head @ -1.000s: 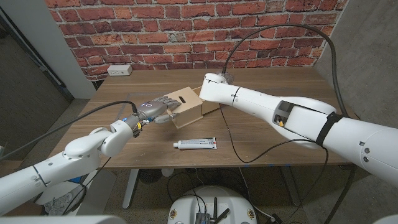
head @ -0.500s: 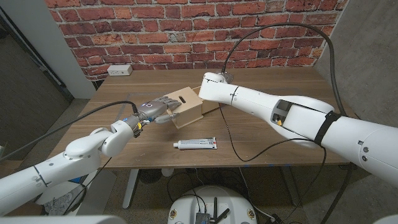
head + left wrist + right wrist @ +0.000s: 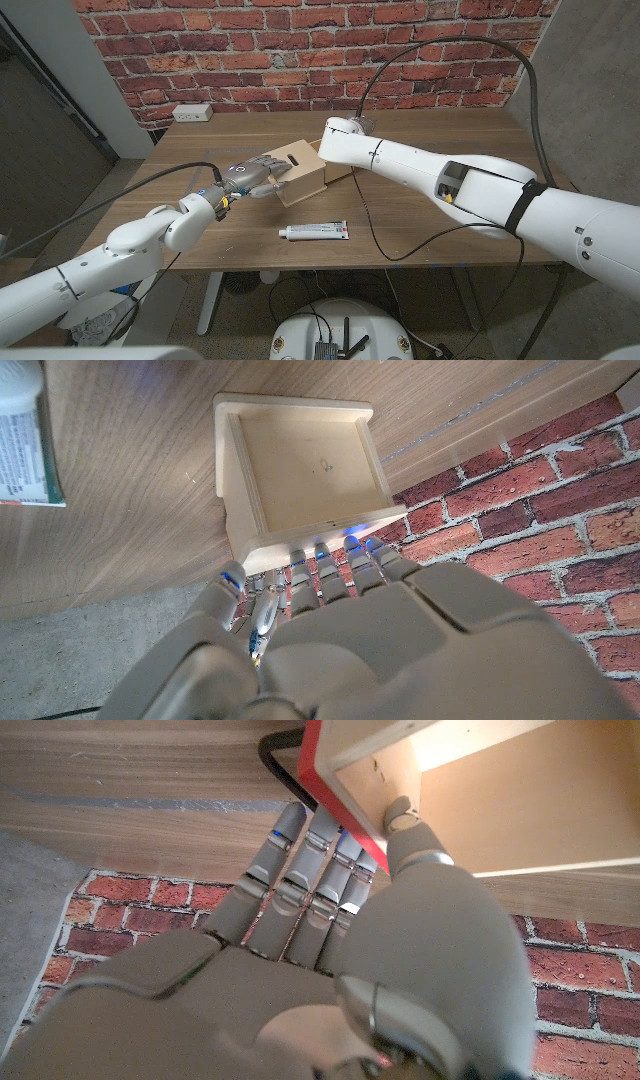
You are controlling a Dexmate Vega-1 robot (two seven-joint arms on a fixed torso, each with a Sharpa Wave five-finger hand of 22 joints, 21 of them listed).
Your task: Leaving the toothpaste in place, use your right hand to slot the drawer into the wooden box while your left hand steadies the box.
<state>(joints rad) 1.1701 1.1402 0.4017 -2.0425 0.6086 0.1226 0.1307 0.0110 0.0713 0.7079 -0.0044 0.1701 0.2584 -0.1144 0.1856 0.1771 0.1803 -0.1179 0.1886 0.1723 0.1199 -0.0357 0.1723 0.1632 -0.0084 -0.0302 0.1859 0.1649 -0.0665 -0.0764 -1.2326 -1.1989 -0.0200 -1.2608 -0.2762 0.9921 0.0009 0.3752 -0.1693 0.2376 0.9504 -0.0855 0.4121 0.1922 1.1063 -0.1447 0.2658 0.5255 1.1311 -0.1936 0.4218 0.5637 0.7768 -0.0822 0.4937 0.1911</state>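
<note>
Gripping red-edged plywood drawer (image 3: 400, 780), right hand (image 3: 330, 910) at wooden box (image 3: 303, 170) mid-table; left hand (image 3: 255, 177) fingers press box's smooth pale top at its left part; toothpaste (image 3: 315, 232) tube toward front edge

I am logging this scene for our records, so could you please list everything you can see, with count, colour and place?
Wooden box: one, pale wood, slot in its top, middle of the table.
Drawer: one, pale wood with a red edge, at the box's right side.
Toothpaste: one tube, white, lying near the table's front edge, in front of the box.
Power outlet: one, white, far left corner of the table.
Table: one, brown wood.
Brick wall: red, behind the table.
Cables: black, one along each arm.
Left hand: grey, fingers on the box's top, at its left part.
Right hand: grey, grips the drawer's red edge.
</note>
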